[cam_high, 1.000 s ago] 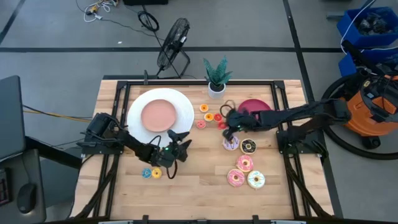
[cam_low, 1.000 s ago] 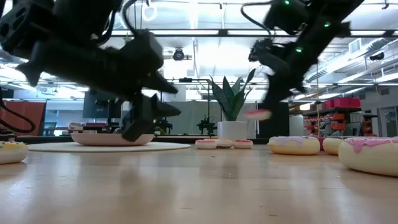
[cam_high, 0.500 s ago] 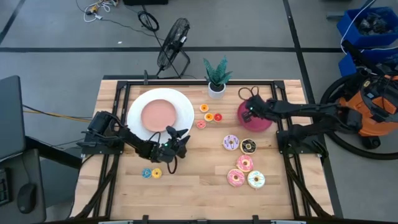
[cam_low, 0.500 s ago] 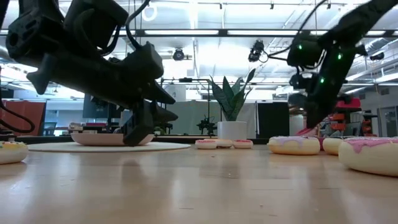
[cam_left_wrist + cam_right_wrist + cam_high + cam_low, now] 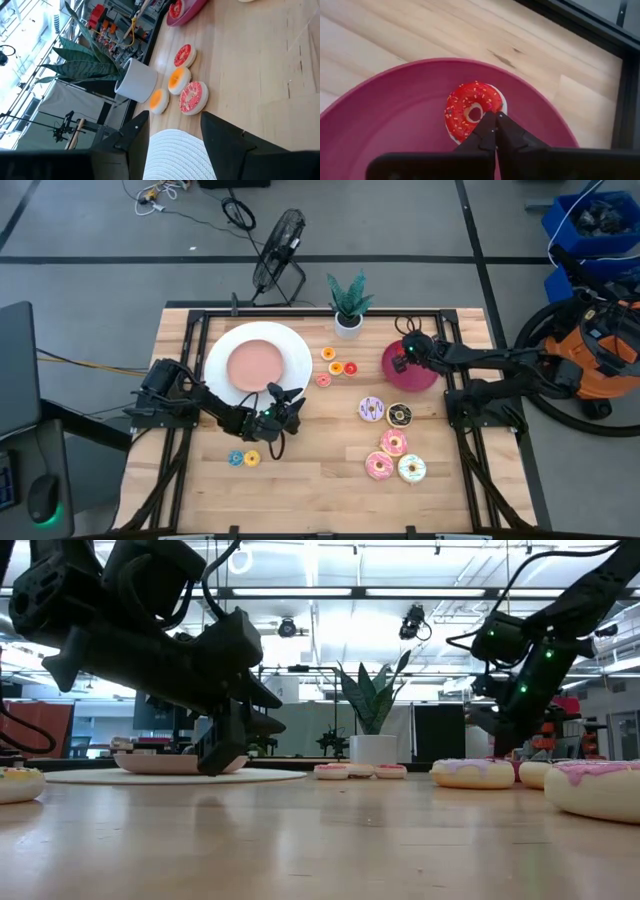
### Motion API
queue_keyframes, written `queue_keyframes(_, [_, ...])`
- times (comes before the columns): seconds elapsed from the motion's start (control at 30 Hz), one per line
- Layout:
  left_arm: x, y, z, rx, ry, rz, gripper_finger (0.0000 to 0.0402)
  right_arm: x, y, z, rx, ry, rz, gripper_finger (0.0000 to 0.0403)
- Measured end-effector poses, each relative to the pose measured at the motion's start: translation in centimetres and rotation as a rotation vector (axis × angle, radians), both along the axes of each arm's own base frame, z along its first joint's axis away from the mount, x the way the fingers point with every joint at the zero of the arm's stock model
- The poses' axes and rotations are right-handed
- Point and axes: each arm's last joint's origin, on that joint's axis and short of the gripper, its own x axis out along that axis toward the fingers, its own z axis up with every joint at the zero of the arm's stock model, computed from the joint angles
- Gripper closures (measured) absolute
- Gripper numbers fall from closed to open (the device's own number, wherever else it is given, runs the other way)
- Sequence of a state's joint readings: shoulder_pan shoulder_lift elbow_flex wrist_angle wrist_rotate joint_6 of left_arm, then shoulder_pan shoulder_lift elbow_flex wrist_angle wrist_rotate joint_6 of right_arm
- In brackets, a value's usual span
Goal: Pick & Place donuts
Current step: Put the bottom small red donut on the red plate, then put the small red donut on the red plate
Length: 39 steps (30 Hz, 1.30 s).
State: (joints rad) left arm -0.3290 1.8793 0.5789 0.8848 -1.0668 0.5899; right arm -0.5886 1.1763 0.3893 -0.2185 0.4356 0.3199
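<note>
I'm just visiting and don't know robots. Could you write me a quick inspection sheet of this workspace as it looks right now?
Surface: wooden table in a black frame.
Job's things: red donut lies in the magenta dish; five larger donuts on the right side of the table; four small ones near the plant pot; two tiny ones near the front left.
Clutter: big white plate, potted plant.
Grippers: right gripper over the dish, jaws shut, pinching the donut's rim or resting on it, cannot tell which; left gripper beside the plate, jaws apart, empty.
Cables: loose cables on the floor.
Surroundings: fan, orange vacuum.
</note>
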Motion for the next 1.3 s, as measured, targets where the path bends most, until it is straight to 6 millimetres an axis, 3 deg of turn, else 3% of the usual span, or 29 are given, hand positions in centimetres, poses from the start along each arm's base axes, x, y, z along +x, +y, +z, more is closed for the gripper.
queue_keyframes(0.2, [0.0, 0.0, 0.0, -0.001, 0.0, -0.001, 0.022, 0.2, -0.2, 0.3, -0.108, 0.065, 0.006, 0.0359])
queue_keyframes(0.47, [0.0, 0.0, 0.0, -0.001, 0.0, -0.001, 0.022, 0.3, 0.1, 0.6, -0.181, 0.137, 0.001, 0.0258])
queue_keyframes(0.67, [0.0, 0.0, 0.0, -0.002, -0.002, 0.0, 0.022, 2.5, 0.7, 2.5, -0.155, 0.059, 0.154, 0.0198])
queue_keyframes(0.8, [0.0, 0.1, 0.0, -0.028, -0.023, 0.002, 0.022, 5.2, 2.7, 4.1, -0.114, -0.075, 0.445, 0.0192])
queue_keyframes(0.97, [0.3, 0.4, -0.1, -0.09, -0.034, -0.054, 0.022, 7.4, 5.5, 4.2, -0.085, -0.206, 0.662, 0.0202])
queue_keyframes(1.13, [0.6, 1.1, -0.1, -0.113, -0.038, -0.061, 0.022, 9.9, 5.8, 2.7, -0.017, -0.363, 0.567, 0.0216])
queue_keyframes(1.3, [0.7, 1.6, -0.2, -0.117, -0.038, -0.052, 0.022, 12.2, 4.2, 1.4, 0.0, -0.275, 0.4, 0.0228])
